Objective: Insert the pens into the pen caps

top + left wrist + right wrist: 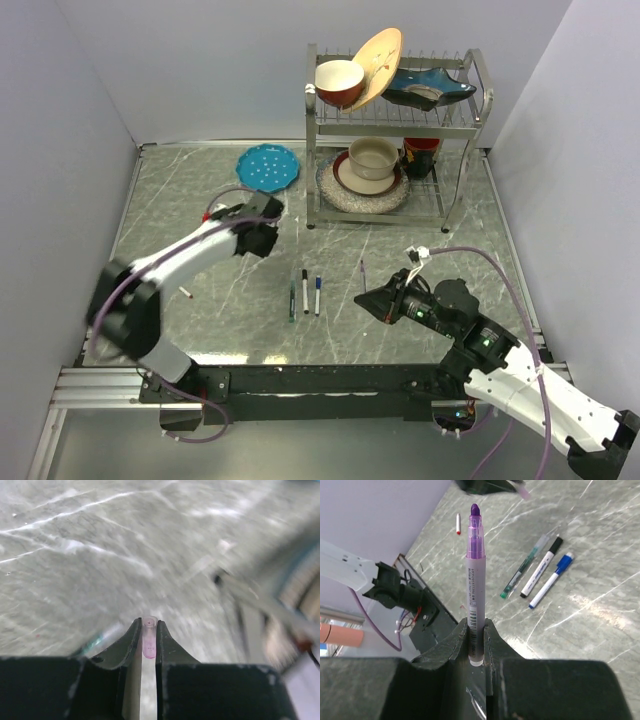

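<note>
One purple pen [475,580] stands clamped between the fingers of the right hand [476,625], tip up and bare, held above the bench [430,225] towards its near right corner. A small pinkish cap [149,642] sits pinched tight in the left hand [148,625], which hangs over the left half of the bench, about midway between the near and far edges. That view is blurred, so I can make out little more of the cap.

Three more pens lie side by side near the middle of the bench, a little towards the near edge: the green pen [522,572], the black pen [542,565] and the blue pen [552,580], close together and roughly parallel. A red-tipped pen [186,292] lies alone nearer the left edge, well apart from them.

At the far edge stands a dish rack [312,120] holding bowls and plates. Just left of it a teal plate [267,166] lies flat on the bench.
</note>
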Action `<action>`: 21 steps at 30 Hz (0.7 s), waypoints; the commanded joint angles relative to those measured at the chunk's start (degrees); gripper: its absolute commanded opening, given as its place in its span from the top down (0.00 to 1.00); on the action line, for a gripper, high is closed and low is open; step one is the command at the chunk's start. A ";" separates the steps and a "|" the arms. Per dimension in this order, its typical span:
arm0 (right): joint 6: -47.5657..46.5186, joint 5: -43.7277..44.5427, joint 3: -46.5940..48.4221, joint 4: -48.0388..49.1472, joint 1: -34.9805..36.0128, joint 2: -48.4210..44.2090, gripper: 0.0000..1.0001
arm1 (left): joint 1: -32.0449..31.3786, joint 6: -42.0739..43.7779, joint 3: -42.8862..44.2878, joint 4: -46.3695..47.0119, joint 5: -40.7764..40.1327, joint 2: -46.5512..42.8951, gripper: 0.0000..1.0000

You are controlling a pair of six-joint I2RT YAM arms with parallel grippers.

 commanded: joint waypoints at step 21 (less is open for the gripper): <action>3.97 3.04 8.71 28.51 18.76 36.06 1.00 | -4.76 40.85 -41.16 57.45 25.74 -59.15 0.99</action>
